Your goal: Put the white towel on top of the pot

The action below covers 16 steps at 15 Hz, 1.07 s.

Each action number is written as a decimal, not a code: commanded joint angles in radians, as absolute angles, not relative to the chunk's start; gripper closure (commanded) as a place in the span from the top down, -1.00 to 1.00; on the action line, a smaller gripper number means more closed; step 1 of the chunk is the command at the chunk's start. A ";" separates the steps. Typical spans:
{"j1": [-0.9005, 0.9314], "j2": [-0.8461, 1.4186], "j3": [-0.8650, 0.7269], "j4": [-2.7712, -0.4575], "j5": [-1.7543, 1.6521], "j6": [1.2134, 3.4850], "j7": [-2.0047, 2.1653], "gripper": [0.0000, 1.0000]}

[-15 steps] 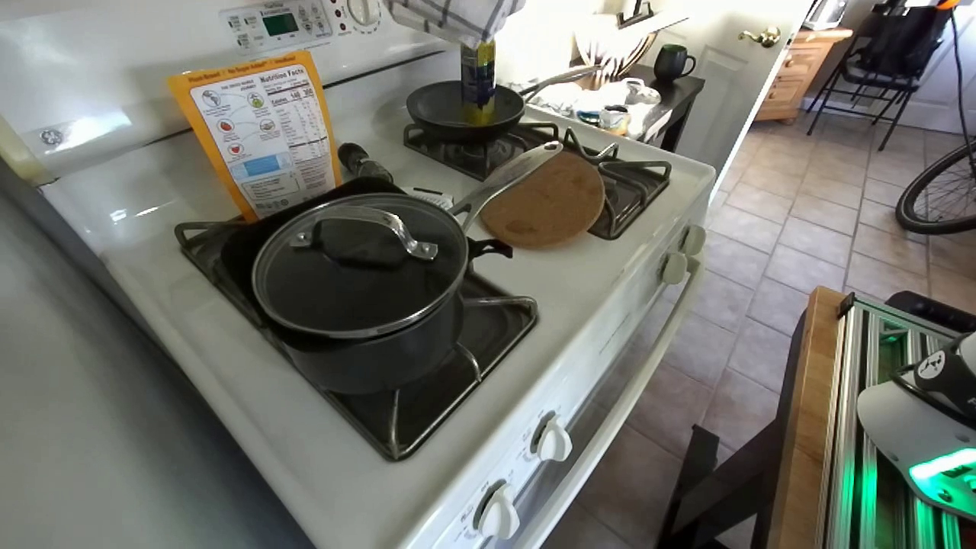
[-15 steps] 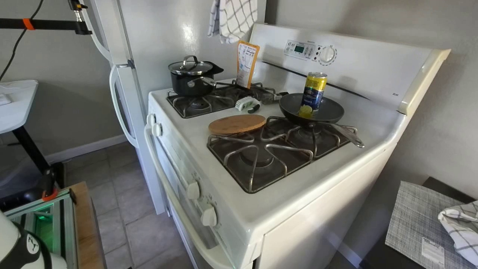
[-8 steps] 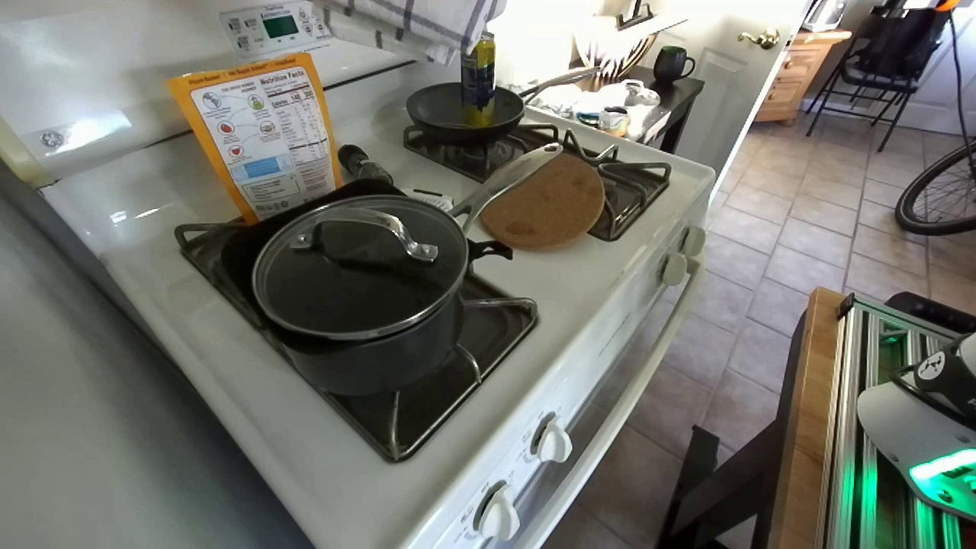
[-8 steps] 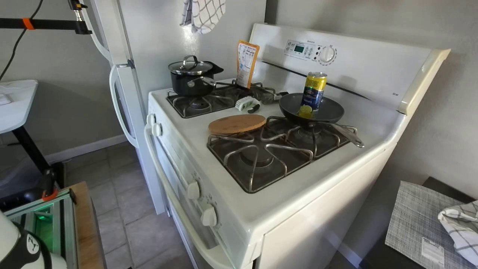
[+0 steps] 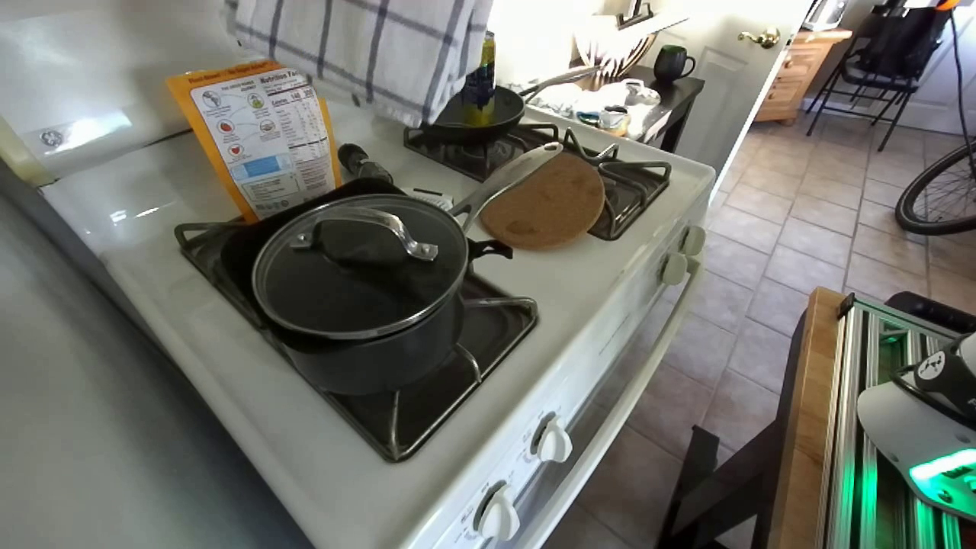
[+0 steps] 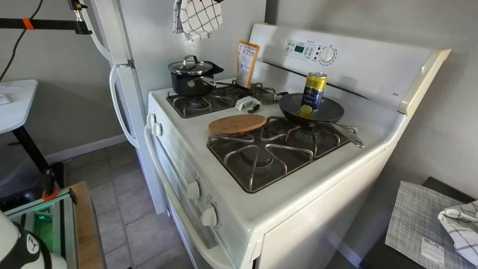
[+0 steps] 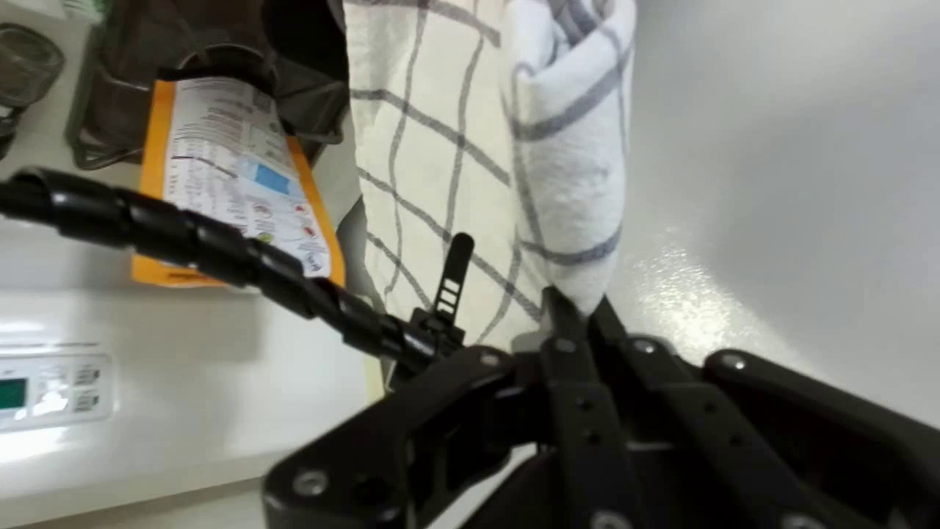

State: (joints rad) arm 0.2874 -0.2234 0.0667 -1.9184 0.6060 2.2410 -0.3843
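The pot (image 5: 374, 358) is dark grey with a glass lid and a metal handle. It stands on a stove burner and also shows in an exterior view (image 6: 183, 84). The white towel (image 5: 366, 46) with thin dark lines hangs in the air above the stove. In an exterior view the towel (image 6: 199, 18) hangs over the pot's area, with a gap between its lower edge and the lid. In the wrist view my gripper (image 7: 578, 296) is shut on a gathered end of the towel (image 7: 440, 147). The exterior views show almost nothing of the gripper.
An orange-bordered pouch (image 5: 259, 145) stands behind the pot. A small pan (image 6: 332, 110) holds a yellow-blue can (image 6: 313, 93). A cork trivet (image 5: 545, 202) and a brush (image 6: 247, 103) lie on the stove. A second checked cloth (image 6: 461, 228) lies on a side table. The fridge (image 6: 160, 48) stands beside the stove.
The towel has moved from near the stove's back panel toward the pot's side. It now hangs lower and larger in an exterior view, partly covering the pouch's top and the pan. The pot has not moved.
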 commanded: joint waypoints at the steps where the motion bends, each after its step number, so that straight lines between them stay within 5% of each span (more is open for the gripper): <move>1: 0.308 -0.121 0.119 -1.825 0.692 2.224 -0.384 -0.97; 16: 0.251 0.019 0.198 -1.822 0.693 2.063 -0.280 -0.97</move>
State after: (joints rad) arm 0.2825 0.0105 0.1960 -1.8111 0.6863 2.0948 -0.3110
